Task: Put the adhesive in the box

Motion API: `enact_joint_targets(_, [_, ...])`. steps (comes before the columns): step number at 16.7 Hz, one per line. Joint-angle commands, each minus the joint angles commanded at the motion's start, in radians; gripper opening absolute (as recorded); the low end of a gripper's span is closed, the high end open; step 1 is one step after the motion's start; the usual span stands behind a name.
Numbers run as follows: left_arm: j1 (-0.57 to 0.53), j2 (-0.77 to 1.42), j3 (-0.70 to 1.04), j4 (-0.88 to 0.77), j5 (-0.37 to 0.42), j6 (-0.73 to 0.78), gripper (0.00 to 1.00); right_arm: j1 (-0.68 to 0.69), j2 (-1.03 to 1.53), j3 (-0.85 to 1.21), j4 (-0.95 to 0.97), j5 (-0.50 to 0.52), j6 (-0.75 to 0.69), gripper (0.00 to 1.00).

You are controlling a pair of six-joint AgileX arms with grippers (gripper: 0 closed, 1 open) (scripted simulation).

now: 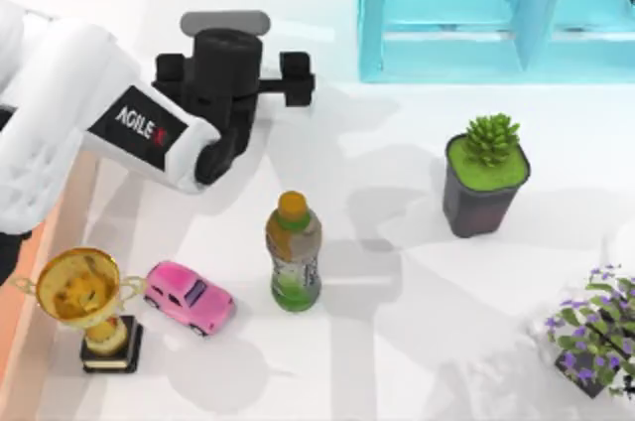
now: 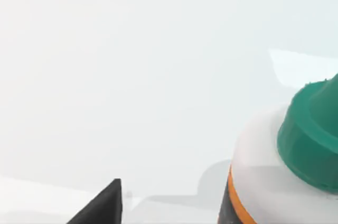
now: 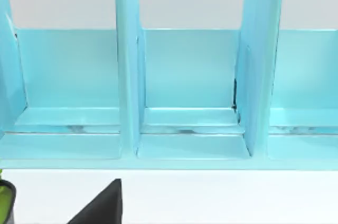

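At about 10 o'clock on the table [image 1: 397,272], the left gripper [image 1: 226,93] hung with the glue bottle [image 2: 285,171] right at its fingers [image 2: 103,208]; I could not tell if it was gripping it. The box [image 1: 30,272] showed at 9 o'clock, left of the trophy [image 1: 84,302]. The drink bottle [image 1: 294,252] stood near the centre.

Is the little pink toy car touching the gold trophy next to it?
Apart. The top view shows a strip of white table between the pink toy car and the gold trophy; the car's end nears the trophy's handle without meeting it.
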Motion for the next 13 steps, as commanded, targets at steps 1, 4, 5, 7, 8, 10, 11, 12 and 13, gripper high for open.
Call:
enact_joint_targets(1, [0.008, 0.027, 0.037, -0.009, 0.007, 0.003, 1.0, 0.0, 0.0, 0.0, 0.0, 0.0, 0.0, 1.0])
enact_joint_targets(4, [0.019, 0.066, 0.089, -0.023, 0.019, 0.008, 1.0, 0.0, 0.0, 0.0, 0.0, 0.0, 0.0, 1.0])
enact_joint_targets(5, [0.019, 0.066, 0.089, -0.023, 0.019, 0.008, 1.0, 0.0, 0.0, 0.0, 0.0, 0.0, 0.0, 1.0])
enact_joint_targets(7, [0.019, 0.066, 0.089, -0.023, 0.019, 0.008, 1.0, 0.0, 0.0, 0.0, 0.0, 0.0, 0.0, 1.0])
enact_joint_targets(8, [0.019, 0.066, 0.089, -0.023, 0.019, 0.008, 0.92, 0.0, 0.0, 0.0, 0.0, 0.0, 0.0, 1.0])
enact_joint_targets(10, [0.019, 0.066, 0.089, -0.023, 0.019, 0.008, 0.77, 0.0, 0.0, 0.0, 0.0, 0.0, 0.0, 1.0])
enact_joint_targets(11, [0.019, 0.066, 0.089, -0.023, 0.019, 0.008, 0.7, 0.0, 0.0, 0.0, 0.0, 0.0, 0.0, 1.0])
enact_joint_targets(12, [0.019, 0.066, 0.089, -0.023, 0.019, 0.008, 0.62, 0.0, 0.0, 0.0, 0.0, 0.0, 0.0, 1.0])
enact_joint_targets(13, [0.019, 0.066, 0.089, -0.023, 0.019, 0.008, 0.55, 0.0, 0.0, 0.0, 0.0, 0.0, 0.0, 1.0])
